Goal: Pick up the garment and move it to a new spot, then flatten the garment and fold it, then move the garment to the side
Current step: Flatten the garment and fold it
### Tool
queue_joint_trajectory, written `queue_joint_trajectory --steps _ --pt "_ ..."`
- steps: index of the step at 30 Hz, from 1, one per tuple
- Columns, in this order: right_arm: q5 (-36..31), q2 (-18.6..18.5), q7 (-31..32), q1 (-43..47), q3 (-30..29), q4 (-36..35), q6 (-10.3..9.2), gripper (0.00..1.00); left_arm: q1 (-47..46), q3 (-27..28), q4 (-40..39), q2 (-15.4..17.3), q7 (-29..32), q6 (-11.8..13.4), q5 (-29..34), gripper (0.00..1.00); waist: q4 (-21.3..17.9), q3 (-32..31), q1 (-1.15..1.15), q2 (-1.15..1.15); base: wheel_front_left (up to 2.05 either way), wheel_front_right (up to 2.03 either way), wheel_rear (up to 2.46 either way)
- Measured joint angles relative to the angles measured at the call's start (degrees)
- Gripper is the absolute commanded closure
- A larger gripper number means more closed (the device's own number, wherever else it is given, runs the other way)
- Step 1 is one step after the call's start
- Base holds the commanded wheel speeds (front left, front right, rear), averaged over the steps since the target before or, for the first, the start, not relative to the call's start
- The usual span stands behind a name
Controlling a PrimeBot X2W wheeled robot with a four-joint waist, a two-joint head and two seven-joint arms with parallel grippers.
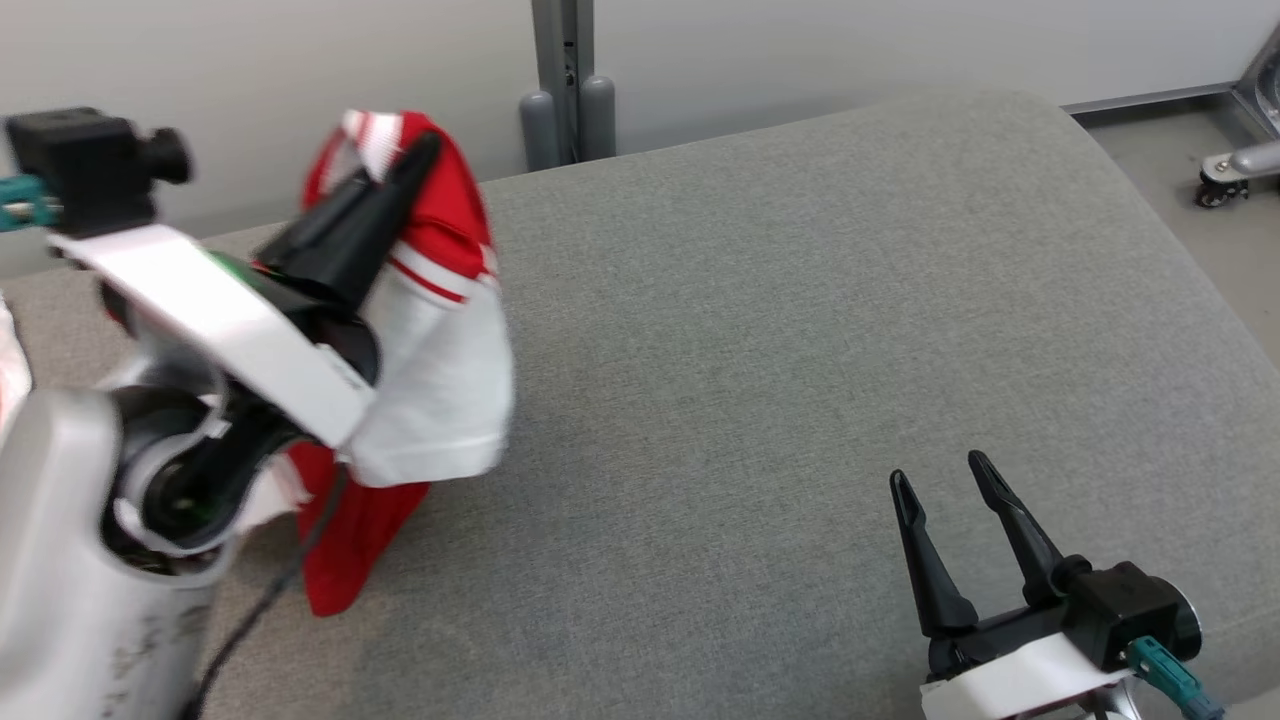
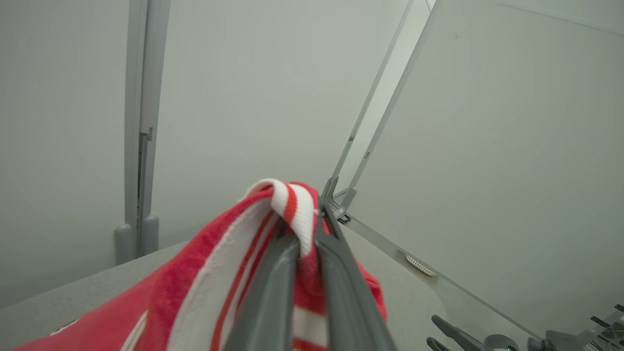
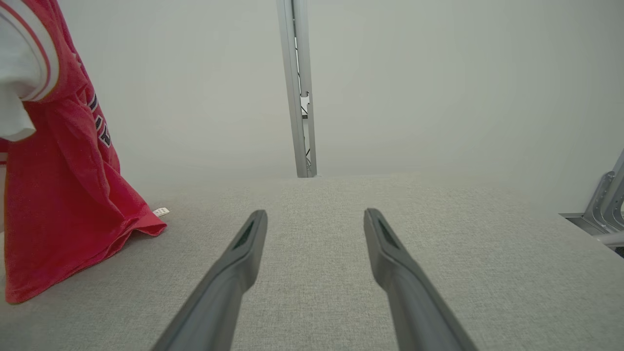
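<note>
A red garment [image 1: 440, 300] with white sleeves and red-and-white striped trim hangs at the left of the grey table [image 1: 800, 330]. My left gripper [image 1: 420, 150] is raised and shut on its striped edge; the left wrist view shows the trim [image 2: 292, 209] pinched between the two fingers. The garment's lower hem [image 3: 58, 234] still touches the table surface, as the right wrist view shows at its left. My right gripper [image 1: 940, 480] rests low at the table's front right, open, with nothing between its fingers [image 3: 248, 234].
A grey post [image 1: 563, 80] stands behind the table's far edge against a pale wall. A wheeled metal base [image 1: 1235, 165] sits on the floor at the far right. A bit of white cloth [image 1: 12, 360] shows at the left edge.
</note>
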Motion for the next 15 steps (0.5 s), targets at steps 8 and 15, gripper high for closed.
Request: queue_joint_trajectory --steps 8,15 --pt "1.2 0.0 0.0 -1.8 0.9 -0.2 0.0 0.0 -3.1 -15.6 13.6 -12.3 2.0 -2.4 2.4 1.0 -4.6 1.7 0.0 0.0 0.0 0.0 0.0" --pt "3.8 0.0 0.0 -2.5 1.1 -0.9 0.0 0.0 -5.2 -26.1 29.7 -20.5 -7.7 -2.2 11.7 0.71 -10.3 4.7 0.0 0.0 0.0 0.0 0.0"
